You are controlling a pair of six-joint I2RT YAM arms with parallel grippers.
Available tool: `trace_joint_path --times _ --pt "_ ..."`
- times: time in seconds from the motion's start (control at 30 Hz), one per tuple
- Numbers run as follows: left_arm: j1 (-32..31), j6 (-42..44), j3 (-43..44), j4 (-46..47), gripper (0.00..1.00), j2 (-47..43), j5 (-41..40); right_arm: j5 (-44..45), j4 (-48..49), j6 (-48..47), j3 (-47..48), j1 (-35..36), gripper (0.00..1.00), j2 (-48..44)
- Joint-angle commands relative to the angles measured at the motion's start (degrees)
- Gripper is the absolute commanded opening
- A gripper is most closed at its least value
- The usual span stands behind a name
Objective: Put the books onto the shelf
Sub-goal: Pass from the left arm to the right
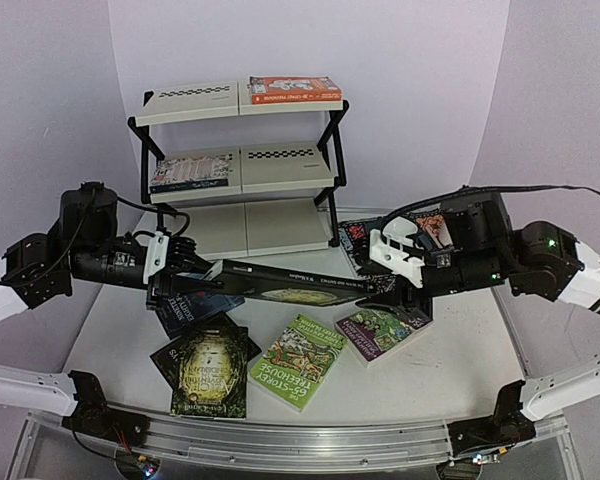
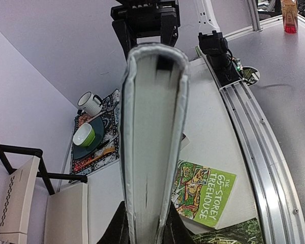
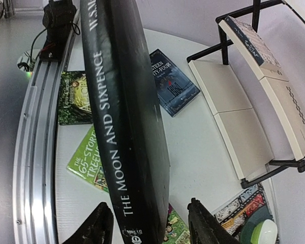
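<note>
A black book (image 1: 280,283), "The Moon and Sixpence", hangs level above the table between both arms. My left gripper (image 1: 170,278) is shut on its left end; in the left wrist view both fingers press the covers of the book (image 2: 152,127). My right gripper (image 3: 150,223) straddles the other end of the book (image 3: 127,112), open, with a gap at the right finger. The shelf (image 1: 280,160) stands behind, an orange book (image 1: 295,90) on its top tier and a white patterned book (image 1: 188,172) on its middle tier.
Below the held book lie a bright green Treehouse book (image 1: 300,360), a dark green-gold book (image 1: 205,368), a purple book (image 1: 380,330) and a dark blue book (image 1: 195,310). The patterned mat (image 2: 94,147) with a mug (image 2: 90,103) and a green bowl (image 2: 84,134) lies right of the shelf.
</note>
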Motion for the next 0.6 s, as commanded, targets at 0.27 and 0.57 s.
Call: trace_joint_path --times 0.27,0.57 --pt "-0.1 -2.9 2.4 11.5 0.02 -0.3 0.5 1.0 1.7 2.5 3.0 -0.1 0.0 1.3" --pt "-0.1 -3.8 1.7 7.8 0.65 3.3 -9.4 15.0 -2.7 -3.2 3.8 -0.1 0.0 4.8"
